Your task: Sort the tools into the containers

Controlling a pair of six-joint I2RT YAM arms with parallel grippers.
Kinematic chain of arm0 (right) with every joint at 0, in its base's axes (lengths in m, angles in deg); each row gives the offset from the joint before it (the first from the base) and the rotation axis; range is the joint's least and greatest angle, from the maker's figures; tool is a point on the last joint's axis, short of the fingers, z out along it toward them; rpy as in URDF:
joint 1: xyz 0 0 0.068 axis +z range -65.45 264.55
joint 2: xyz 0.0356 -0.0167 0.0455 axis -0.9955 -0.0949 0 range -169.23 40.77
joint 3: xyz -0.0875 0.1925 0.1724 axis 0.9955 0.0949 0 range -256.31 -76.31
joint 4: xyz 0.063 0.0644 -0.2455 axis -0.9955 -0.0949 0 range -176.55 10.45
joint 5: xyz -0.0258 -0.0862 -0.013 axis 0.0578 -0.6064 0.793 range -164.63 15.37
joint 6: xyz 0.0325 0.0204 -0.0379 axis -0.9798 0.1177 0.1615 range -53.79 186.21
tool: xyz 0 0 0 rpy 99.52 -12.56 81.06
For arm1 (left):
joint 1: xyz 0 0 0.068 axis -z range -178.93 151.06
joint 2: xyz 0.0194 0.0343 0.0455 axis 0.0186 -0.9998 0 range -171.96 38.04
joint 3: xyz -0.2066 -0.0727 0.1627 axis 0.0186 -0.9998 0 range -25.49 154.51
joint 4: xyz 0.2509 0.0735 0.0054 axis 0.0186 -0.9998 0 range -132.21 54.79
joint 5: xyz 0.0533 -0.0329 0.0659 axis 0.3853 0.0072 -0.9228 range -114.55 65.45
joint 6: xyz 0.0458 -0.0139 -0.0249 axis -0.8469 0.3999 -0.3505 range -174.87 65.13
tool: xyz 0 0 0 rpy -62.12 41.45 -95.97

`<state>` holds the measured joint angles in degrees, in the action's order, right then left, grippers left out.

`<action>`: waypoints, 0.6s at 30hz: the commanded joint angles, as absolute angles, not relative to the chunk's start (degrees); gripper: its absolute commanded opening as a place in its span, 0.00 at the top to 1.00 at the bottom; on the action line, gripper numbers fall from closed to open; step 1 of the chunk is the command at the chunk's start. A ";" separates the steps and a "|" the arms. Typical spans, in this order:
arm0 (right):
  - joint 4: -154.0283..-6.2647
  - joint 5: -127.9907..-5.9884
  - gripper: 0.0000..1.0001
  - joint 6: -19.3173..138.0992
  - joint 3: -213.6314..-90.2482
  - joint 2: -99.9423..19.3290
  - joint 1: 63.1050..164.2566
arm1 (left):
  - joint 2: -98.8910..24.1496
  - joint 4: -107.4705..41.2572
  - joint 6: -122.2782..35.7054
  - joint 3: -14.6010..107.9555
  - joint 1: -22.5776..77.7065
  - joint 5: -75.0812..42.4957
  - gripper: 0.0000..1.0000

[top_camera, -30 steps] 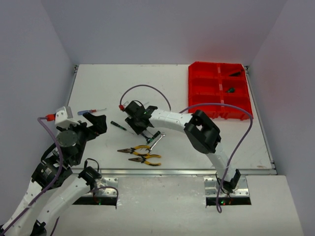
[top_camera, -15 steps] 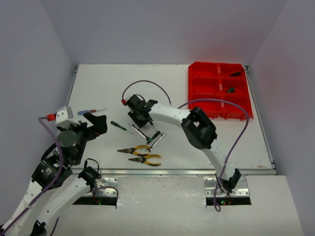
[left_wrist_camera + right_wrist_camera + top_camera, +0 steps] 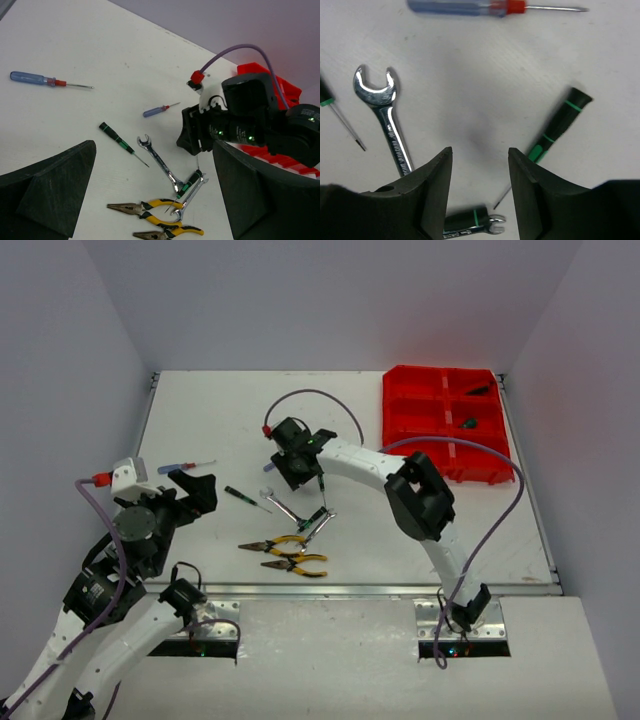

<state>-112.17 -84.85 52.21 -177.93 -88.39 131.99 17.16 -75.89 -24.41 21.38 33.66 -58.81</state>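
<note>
My right gripper (image 3: 480, 150) is open and empty. It hovers over bare table between a silver wrench (image 3: 390, 130) and a green-handled screwdriver (image 3: 555, 132), and shows from above (image 3: 297, 464). A small blue-and-red screwdriver (image 3: 470, 6) lies beyond it. Another green screwdriver (image 3: 190, 181) rests across a second wrench (image 3: 192, 197), above two yellow-handled pliers (image 3: 145, 207). A third green screwdriver (image 3: 117, 140) lies to the left. My left gripper (image 3: 192, 485) is open and empty beside a larger blue screwdriver (image 3: 35, 79). The red tray (image 3: 420, 430) sits far right.
The tray's right column holds dark green-handled tools in two compartments (image 3: 467, 423). The right arm's purple cable (image 3: 320, 400) arcs above the tool cluster. White walls enclose the table on three sides.
My right gripper has moved away from the tool cluster toward the far side and slightly right. The green screwdriver beside that gripper has shifted right; the other visible tools and my left arm have not moved.
</note>
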 commanded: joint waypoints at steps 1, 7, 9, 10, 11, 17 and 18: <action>-113.30 -88.33 0.49 46.97 -176.00 -81.58 126.30 | 18.26 -73.44 -24.90 21.27 33.85 -58.64 0.00; -113.67 -88.53 0.49 42.59 -172.55 -80.81 122.48 | 17.89 -73.44 -24.98 21.27 33.85 -58.48 0.00; -113.74 -89.39 0.49 41.25 -172.55 -81.72 122.29 | 17.82 -73.44 -24.92 21.27 33.79 -58.48 0.00; -113.68 -89.46 0.49 40.40 -172.61 -82.55 122.26 | 17.94 -73.44 -24.90 21.27 33.82 -58.48 0.00; -113.65 -89.13 0.49 39.53 -172.88 -83.37 122.26 | 18.07 -73.44 -24.90 21.27 33.85 -58.51 0.00; -113.65 -89.49 0.55 36.77 -174.26 -87.87 121.96 | 18.58 -73.56 -24.81 21.27 33.85 -58.83 0.00; -113.65 -90.01 0.57 35.81 -174.04 -88.33 121.73 | 18.70 -73.62 -24.81 21.27 33.85 -58.83 0.00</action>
